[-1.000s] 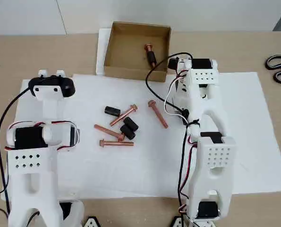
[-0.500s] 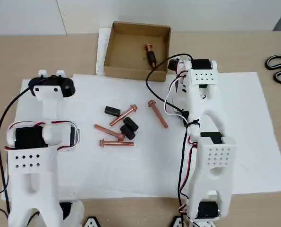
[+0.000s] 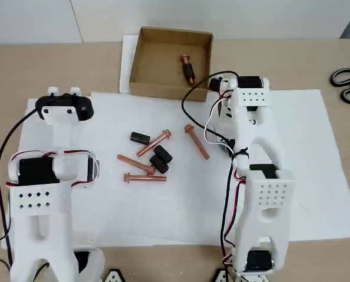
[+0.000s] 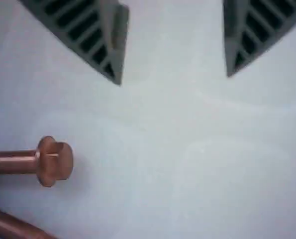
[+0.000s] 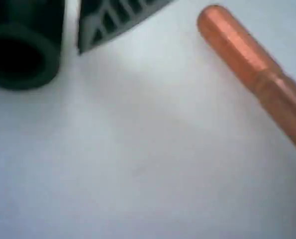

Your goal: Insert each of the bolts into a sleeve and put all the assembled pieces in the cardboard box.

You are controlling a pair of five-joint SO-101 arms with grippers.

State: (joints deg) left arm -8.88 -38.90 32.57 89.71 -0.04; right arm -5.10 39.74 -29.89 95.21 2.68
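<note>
Brown cardboard box [image 3: 140,59]: sitting far centre, holding one sleeved bolt [image 3: 188,67].
Left gripper [image 4: 172,74]: hanging wide open, left of the parts.
Right gripper [image 3: 217,87]: hovering low just right of the right-hand bolt; opening impossible to tell.
Copper metal bolts [image 3: 154,143]: four lying loose at centre.
Black cylindrical sleeves [image 3: 140,138]: three lying alongside; needing bore and shaft lined up squarely.
</note>
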